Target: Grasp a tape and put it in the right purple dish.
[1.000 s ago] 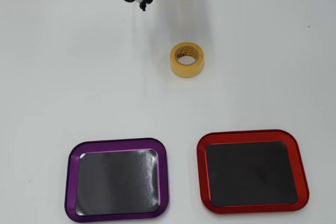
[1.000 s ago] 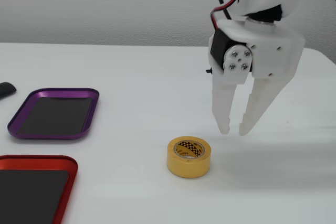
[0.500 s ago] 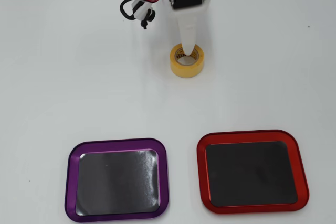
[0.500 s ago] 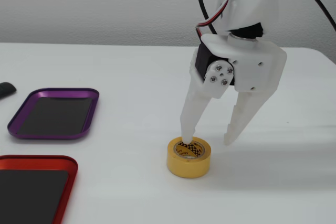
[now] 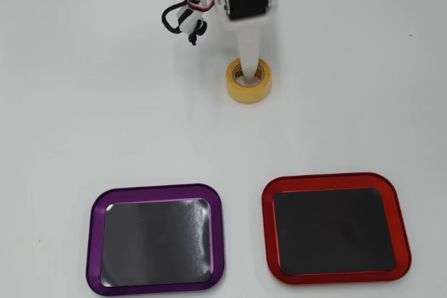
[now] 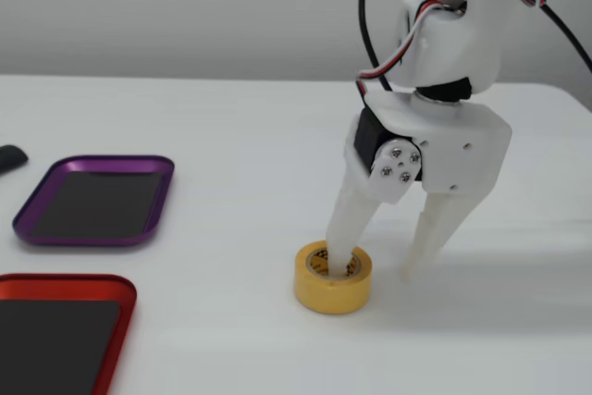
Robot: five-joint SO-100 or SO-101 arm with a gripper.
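While the arm reaches down onto the white worktop [image 6: 213, 191], we count 1 tape [image 6: 333, 277], 2 trays and 1 hand [image 6: 377, 267]. The tape, a yellow roll, lies flat on the worktop, well apart from both trays; in the overhead view it sits near the top centre [image 5: 248, 80]. We see the hand part open in the fixed view: one finger [image 6: 347, 224] goes down into the roll's core, the other finger [image 6: 433, 233] touches down on the bare worktop just beside the roll, outside it. So one wall of the roll stands between the two fingers, but nothing is clamped yet. In the overhead view we make out only 1 finger [image 5: 246, 57], w/ its tip inside the core. The purple dish [image 5: 155, 237] is at lower left in the overhead view, the red-rimmed tray [image 5: 336, 227] at lower right, side by side w/ a gap. Both have dark flat insides, w/ nothing in them.
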